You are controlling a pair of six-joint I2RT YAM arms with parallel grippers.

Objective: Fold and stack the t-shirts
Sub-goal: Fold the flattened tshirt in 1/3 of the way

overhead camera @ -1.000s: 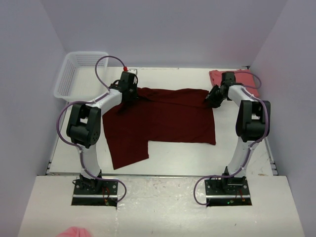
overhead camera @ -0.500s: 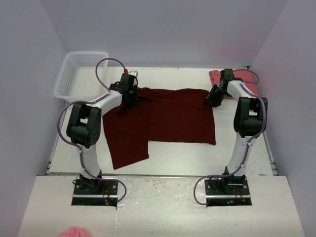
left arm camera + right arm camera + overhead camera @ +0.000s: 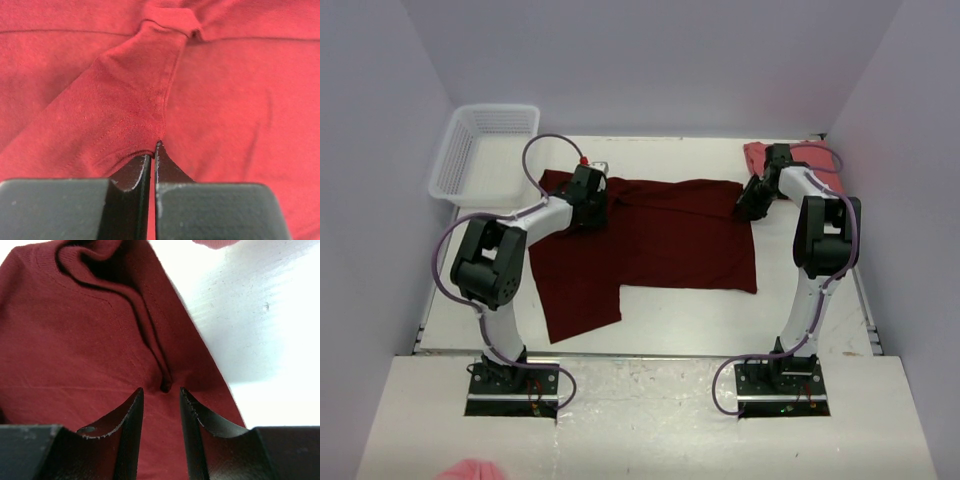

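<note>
The maroon shirt (image 3: 650,245) lies spread on the table (image 3: 700,320), only partly folded. The left gripper (image 3: 154,150) is pinched tight on its far-left cloth; the right gripper (image 3: 161,392), jaws partly apart, straddles a ridge at its right edge without gripping. Beyond sits the pink shirt (image 3: 757,153); folding and stacking remain

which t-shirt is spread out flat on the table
The dark maroon t-shirt, spread flat mid-table; the salmon pink t-shirt lies folded at the far right corner.
</note>
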